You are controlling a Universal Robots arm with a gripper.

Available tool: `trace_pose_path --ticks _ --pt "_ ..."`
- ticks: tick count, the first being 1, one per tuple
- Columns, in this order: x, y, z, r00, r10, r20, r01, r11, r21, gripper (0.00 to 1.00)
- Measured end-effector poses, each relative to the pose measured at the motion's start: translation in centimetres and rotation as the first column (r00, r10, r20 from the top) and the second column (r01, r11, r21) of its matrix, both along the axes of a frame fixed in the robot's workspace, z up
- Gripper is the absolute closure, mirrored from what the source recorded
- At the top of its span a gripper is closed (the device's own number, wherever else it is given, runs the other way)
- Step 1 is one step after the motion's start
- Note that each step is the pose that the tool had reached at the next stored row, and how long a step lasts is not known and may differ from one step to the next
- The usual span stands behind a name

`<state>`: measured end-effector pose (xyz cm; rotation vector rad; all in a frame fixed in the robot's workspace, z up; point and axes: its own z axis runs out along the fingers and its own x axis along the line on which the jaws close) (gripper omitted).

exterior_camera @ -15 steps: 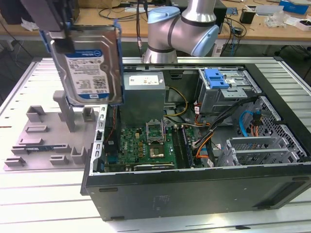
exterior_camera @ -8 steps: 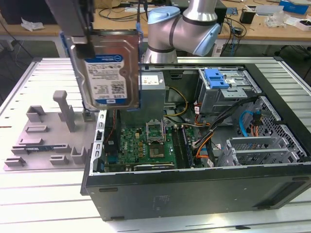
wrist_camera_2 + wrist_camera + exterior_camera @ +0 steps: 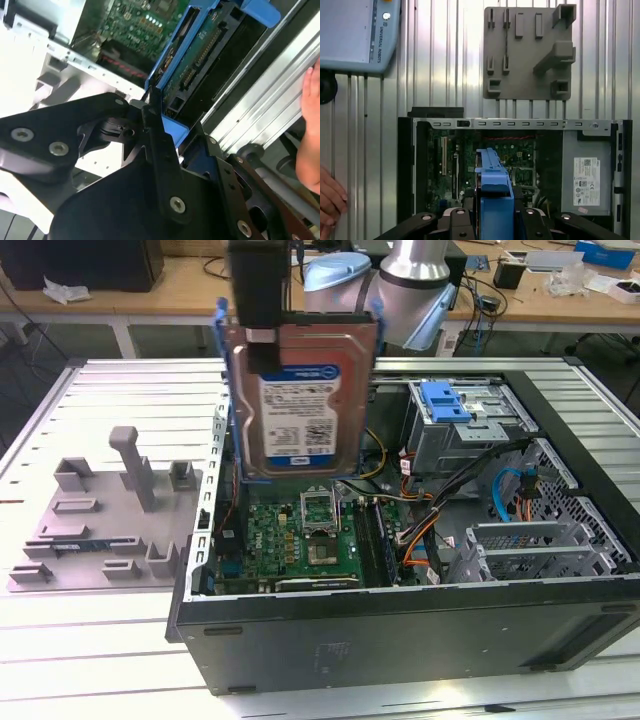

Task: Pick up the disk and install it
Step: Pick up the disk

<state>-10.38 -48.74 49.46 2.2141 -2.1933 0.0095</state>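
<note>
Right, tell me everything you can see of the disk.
The disk is a flat silver metal rectangle with a white-and-blue label on one face and a blue plastic frame round its edges. It hangs upright over the open computer case, above the green circuit board, not yet in a bay. The gripper is shut on its upper end; nothing else touches it.

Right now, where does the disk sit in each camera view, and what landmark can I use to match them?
Exterior view: the disk hangs upright from the gripper, label facing the camera, above the open computer case.
Second wrist view: the disk shows its connector edge, just past the gripper's black links.
First wrist view: the disk is edge-on, blue frame toward the camera, over the case.
Shared landmark: the green motherboard.
</note>
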Motion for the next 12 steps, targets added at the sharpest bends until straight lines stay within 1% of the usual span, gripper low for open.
trace_pose_path --ticks 2,3,5,6,7,11,12 --pt "1.1 -0.31 0.0 1.0 0.0 0.0 0.0 1.0 0.0001 0.64" --pt "2.0 -0.58 0.0 1.0 0.0 0.0 0.0 1.0 0.0 0.64" --pt "2.9 -0.87 0.0 1.0 0.0 0.0 0.0 1.0 0.0 0.64" --pt "4.0 -1.23 0.0 1.0 0.0 0.0 0.0 1.0 0.0 0.64" --pt "4.8 -1.53 0.0 1.0 0.0 -0.0001 0.0 1.0 0.0 0.64" --pt "6.7 -2.29 0.0 1.0 0.0 -0.0001 0.0 1.0 0.0 0.64" --pt "7.3 -2.59 0.0 1.0 0.0 -0.0001 0.0 1.0 0.0 0.64"
